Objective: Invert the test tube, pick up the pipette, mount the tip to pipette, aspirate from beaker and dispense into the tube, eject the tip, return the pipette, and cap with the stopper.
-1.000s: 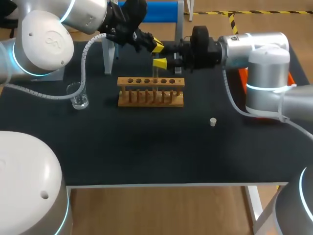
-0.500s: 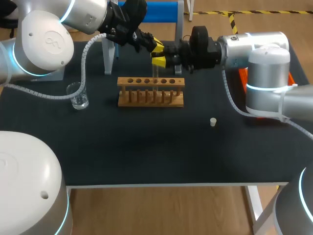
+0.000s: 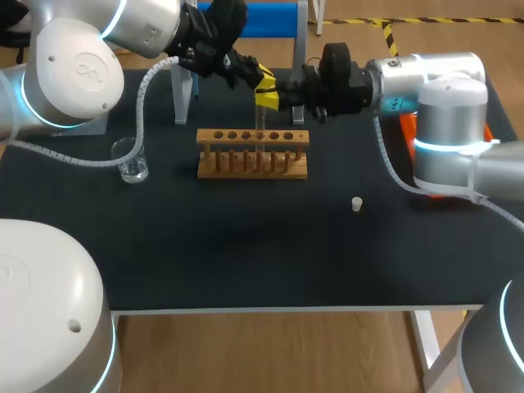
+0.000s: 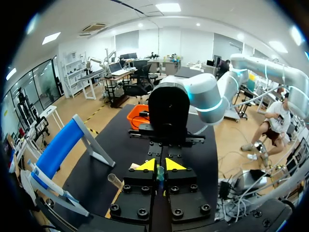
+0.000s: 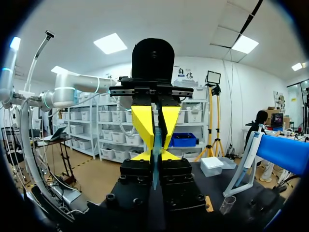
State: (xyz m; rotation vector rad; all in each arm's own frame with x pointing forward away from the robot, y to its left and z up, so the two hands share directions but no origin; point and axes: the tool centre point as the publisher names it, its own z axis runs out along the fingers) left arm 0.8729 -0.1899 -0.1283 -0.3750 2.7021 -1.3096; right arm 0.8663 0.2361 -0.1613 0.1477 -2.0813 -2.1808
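You have the left claw [image 4: 160, 166] and right claw [image 5: 155, 157] both pinched nearly closed on the test tube [image 5: 155, 145] just above the wooden rack [image 3: 252, 153], so inversion looks underway, with pipetting and the stopper [image 3: 357, 204] right of the rack yet to do.

**A meeting in mid-air**

Our left gripper [image 3: 264, 79] and right gripper [image 3: 270, 99] sit yellow tip against yellow tip above the light wooden test-tube rack [image 3: 252, 153]. A clear glass test tube [image 3: 260, 121] hangs just beneath them. We see the clear glass beaker [image 3: 131, 160] left of the rack and the small white stopper [image 3: 357, 204] to its right.
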